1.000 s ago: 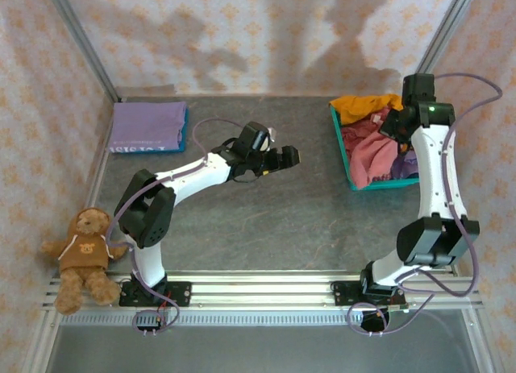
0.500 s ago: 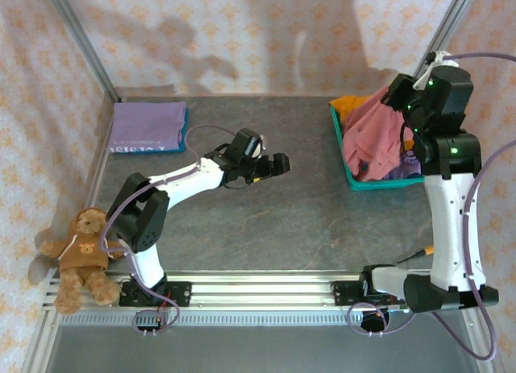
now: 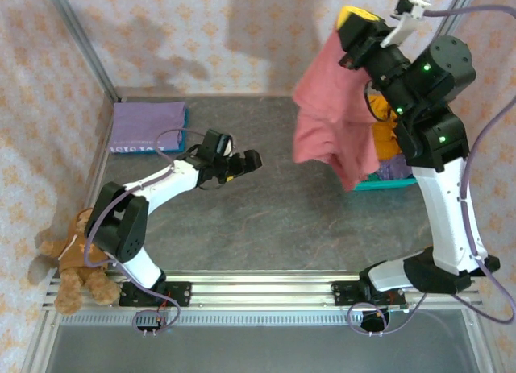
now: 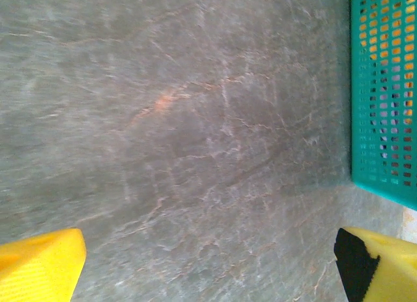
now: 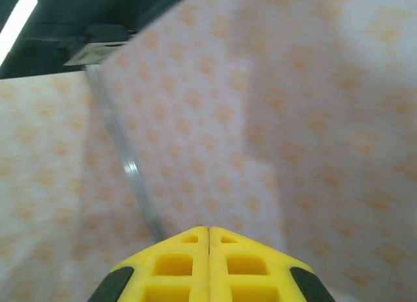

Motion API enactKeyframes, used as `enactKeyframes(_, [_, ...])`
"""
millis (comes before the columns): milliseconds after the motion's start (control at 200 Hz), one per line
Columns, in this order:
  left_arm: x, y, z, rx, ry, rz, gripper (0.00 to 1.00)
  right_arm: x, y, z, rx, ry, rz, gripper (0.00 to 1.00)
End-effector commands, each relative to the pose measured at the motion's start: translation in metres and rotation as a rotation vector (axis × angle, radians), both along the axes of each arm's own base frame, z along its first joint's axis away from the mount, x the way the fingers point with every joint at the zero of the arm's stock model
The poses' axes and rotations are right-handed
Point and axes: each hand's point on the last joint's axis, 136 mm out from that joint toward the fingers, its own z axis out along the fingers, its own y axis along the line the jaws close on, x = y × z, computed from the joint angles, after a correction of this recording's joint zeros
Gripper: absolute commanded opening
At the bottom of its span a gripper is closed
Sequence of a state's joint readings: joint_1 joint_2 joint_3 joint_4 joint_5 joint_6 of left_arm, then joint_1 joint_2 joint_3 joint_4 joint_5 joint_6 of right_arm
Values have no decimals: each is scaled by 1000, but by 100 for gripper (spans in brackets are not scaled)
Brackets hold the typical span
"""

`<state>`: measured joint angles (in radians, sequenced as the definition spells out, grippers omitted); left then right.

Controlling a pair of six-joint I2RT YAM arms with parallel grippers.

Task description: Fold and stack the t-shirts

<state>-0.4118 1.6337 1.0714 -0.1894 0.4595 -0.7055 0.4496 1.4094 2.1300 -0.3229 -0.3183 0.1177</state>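
Observation:
My right gripper [image 3: 352, 28] is raised high above the table's back right, shut on a dusty red t-shirt [image 3: 329, 123] that hangs loose below it. In the right wrist view the right gripper [image 5: 208, 231] has its yellow fingers pressed together, facing the patterned wall. Over the table's middle, low down, my left gripper [image 3: 247, 160] stands wide open and holds nothing. In its wrist view the left gripper [image 4: 208, 269] has bare grey table between its fingertips [image 4: 40, 267]. A mustard orange t-shirt [image 3: 386, 136] and a lavender one [image 3: 400, 168] lie in the basket. A folded lavender t-shirt [image 3: 147, 125] lies at the back left.
The teal mesh basket [image 3: 377, 184] stands at the back right, partly behind the hanging shirt; the left wrist view shows the basket's wall [image 4: 384, 93] at the right. A brown teddy bear [image 3: 77, 256] sits at the near left edge. Patterned walls close the back and sides.
My right arm has risen from the basket, lifting the dusty red t-shirt high out of it. The left gripper has drawn back to the left, still open.

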Motion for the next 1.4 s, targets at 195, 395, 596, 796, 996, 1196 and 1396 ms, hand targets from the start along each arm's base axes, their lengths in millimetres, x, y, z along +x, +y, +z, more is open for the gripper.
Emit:
enactKeyframes(195, [-24, 73, -4, 85, 42, 119, 99, 83, 115, -128, -168, 420, 15, 64])
enactKeyframes(395, [-53, 106, -12, 157, 82, 164, 99, 144, 151, -292, -387, 829, -112, 99])
enactKeyframes(596, [-67, 117, -16, 193, 105, 171, 99, 155, 165, -375, -472, 972, -110, 99])
enactKeyframes(796, [-75, 120, -23, 212, 146, 162, 99, 141, 151, -444, -606, 1163, -135, 100])
enactKeyframes(996, [-94, 130, -29, 260, 199, 172, 99, 120, 139, -483, -655, 1310, -119, 95])
enactKeyframes(1196, [-122, 139, -40, 289, 305, 211, 99, 99, 128, -493, -669, 1360, -106, 91])
enactKeyframes(1396, [-146, 144, -46, 284, 347, 255, 96, 73, 113, -488, -658, 1367, -84, 86])
